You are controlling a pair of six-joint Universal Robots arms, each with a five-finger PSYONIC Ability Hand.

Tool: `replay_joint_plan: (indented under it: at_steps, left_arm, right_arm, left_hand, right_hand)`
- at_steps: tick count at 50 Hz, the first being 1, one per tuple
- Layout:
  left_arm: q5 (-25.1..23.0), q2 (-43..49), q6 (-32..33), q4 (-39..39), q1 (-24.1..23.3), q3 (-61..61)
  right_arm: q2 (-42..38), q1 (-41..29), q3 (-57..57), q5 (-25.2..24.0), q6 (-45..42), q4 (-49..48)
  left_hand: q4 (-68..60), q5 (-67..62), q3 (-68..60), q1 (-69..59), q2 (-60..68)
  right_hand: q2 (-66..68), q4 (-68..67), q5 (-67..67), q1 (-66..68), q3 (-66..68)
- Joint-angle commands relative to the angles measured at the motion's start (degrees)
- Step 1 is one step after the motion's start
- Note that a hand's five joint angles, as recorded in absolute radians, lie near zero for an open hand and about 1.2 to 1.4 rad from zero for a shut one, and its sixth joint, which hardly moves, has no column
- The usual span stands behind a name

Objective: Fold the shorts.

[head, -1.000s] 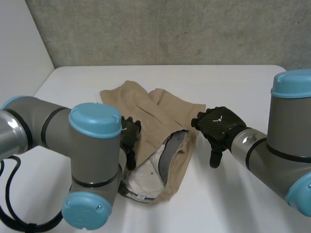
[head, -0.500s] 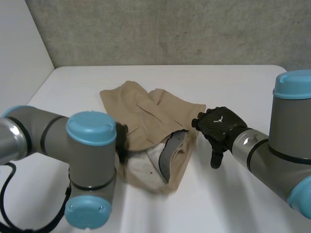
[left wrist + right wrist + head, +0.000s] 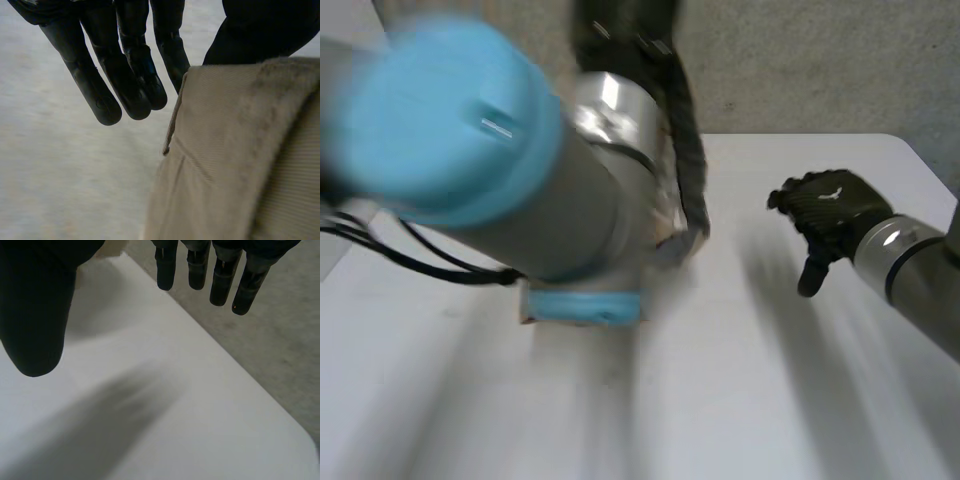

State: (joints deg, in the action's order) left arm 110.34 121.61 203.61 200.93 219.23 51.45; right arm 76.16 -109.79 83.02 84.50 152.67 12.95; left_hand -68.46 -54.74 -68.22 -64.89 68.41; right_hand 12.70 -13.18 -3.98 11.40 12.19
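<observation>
Khaki shorts (image 3: pixel 235 150) dangle, pinched under the left hand's (image 3: pixel 117 65) thumb; so slim a hold could slip. Right hand (image 3: pixel 825 205), three o'clock, fingers slack.

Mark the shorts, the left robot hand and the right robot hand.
shorts (image 3: pixel 235 150), left wrist view, on the tan cloth beside the fingers
left robot hand (image 3: pixel 117 75), left wrist view, on a finger
right robot hand (image 3: pixel 825 208), head view, on its back

A white table (image 3: pixel 770 400) runs from the near edge to the far side, its top plain and smooth. Behind its far edge rises a grey, speckled concrete wall (image 3: pixel 820 60). The table's far right corner is rounded.
</observation>
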Motion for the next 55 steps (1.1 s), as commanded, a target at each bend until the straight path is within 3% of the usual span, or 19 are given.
replay_joint_plan:
  at_steps: [1, 3, 5, 6, 7, 11, 15, 18, 21, 29, 37, 41, 43, 50, 55]
  left_arm:
    - [-2.5, 15.1, -0.6, -0.4, -4.0, -1.2]
    - [-2.5, 17.3, -0.8, -0.5, -4.8, -0.6]
    - [-2.6, 18.7, -1.2, -0.5, -6.2, 0.5]
    - [-2.6, 18.7, -1.2, -0.5, -6.2, 0.5]
    - [-2.9, 18.6, -1.2, -0.2, -7.1, 1.2]
    - [-2.9, 15.8, -1.2, 0.1, -7.1, 0.8]
    - [-2.6, 7.9, -1.5, 0.0, -5.1, 1.7]
    - [-2.8, 0.3, -2.1, -0.4, 0.6, 6.5]
    - [-2.9, -2.5, -2.1, -0.8, 2.9, 10.5]
    - [-2.7, -9.5, -3.3, -10.5, 10.9, 26.1]
    - [-3.1, -16.0, -11.2, -20.0, 18.4, 38.3]
    - [-5.0, -19.6, -16.9, -22.9, 23.1, 44.1]
    - [-8.3, -21.1, -19.0, -23.1, 24.8, 47.4]
    - [-18.1, -25.1, -20.7, -23.1, 30.7, 54.8]
    - [-19.9, -26.0, -20.8, -22.9, 33.1, 56.7]
  right_arm:
    - [0.4, 5.4, -2.1, 0.1, 0.0, 0.1]
    - [0.4, 6.3, -2.8, 0.2, -0.1, 0.2]
    - [0.3, 6.6, -3.0, 0.2, -0.1, 0.2]
    - [0.3, 6.8, -3.2, 0.2, -0.1, 0.1]
    - [0.3, 6.9, -3.2, 0.2, -0.1, 0.1]
    - [0.3, 6.9, -3.2, 0.1, 0.2, 0.3]
    - [0.3, 6.6, -2.9, 0.1, 0.3, 0.5]
    - [0.5, 6.3, -2.0, 0.1, 0.3, 0.8]
    - [1.6, 5.3, -1.0, -0.4, 0.5, 1.3]
    - [3.6, -3.1, 3.4, -4.2, 5.3, 2.1]
    - [1.7, -12.1, 7.9, -7.9, 13.2, 0.3]
    - [-1.7, -14.3, 8.8, -7.4, 14.3, -3.5]
    - [-3.8, -15.5, 9.5, -6.7, 14.6, -6.5]
    - [-10.8, -17.3, 10.1, -1.3, 13.8, -14.4]
    - [-14.6, -17.4, 9.4, 1.5, 13.6, -17.1]
  left_hand:
    - [-11.5, -15.3, -11.8, -15.1, 11.6]
    - [-11.5, -15.3, -11.8, -15.1, 11.6]
    - [17.3, 13.5, 17.0, 13.7, -17.2]
    - [17.4, 13.6, 17.1, 13.8, -17.3]
    - [44.7, 41.0, 44.4, 41.1, -44.6]
    - [56.4, 52.7, 56.1, 52.8, -56.3]
    - [56.9, 53.2, 56.7, 53.3, -56.8]
    - [56.2, 52.5, 56.0, 52.7, -56.2]
    - [55.6, 51.8, 55.3, 52.0, -55.5]
    - [54.0, 50.3, 53.8, 50.5, -54.0]
    - [44.5, 40.7, 44.2, 40.9, -44.4]
    - [43.1, 39.4, 42.9, 39.5, -43.1]
    - [43.6, 39.9, 43.4, 40.0, -43.6]
    - [45.1, 41.4, 44.9, 41.6, -45.1]
    - [46.6, 42.9, 46.4, 43.1, -46.6]
  right_hand:
    - [-2.7, 3.2, 4.0, -1.4, -2.2]
    - [-2.7, 3.2, 4.0, -1.4, -2.2]
    - [-2.7, 3.2, 4.0, -1.4, -2.2]
    - [-2.7, 3.2, 4.0, -1.4, -2.2]
    - [-2.7, 3.2, 4.0, -1.4, -2.2]
    - [-2.7, 3.2, 4.0, -1.4, -2.2]
    - [-2.7, 3.2, 4.0, -1.4, -2.2]
    - [-2.7, 3.2, 4.0, -1.4, -2.2]
    - [-2.7, 3.2, 4.0, -1.4, -2.2]
    - [-0.8, 1.3, 2.1, 0.5, -0.3]
    - [2.9, -2.4, -1.6, 4.2, 3.4]
    - [5.5, -5.0, -4.2, 6.7, 6.0]
    - [6.6, -6.1, -5.3, 7.9, 7.1]
    - [11.2, -10.7, -9.9, 12.5, 11.7]
    - [20.4, -19.9, -19.1, 21.7, 20.9]
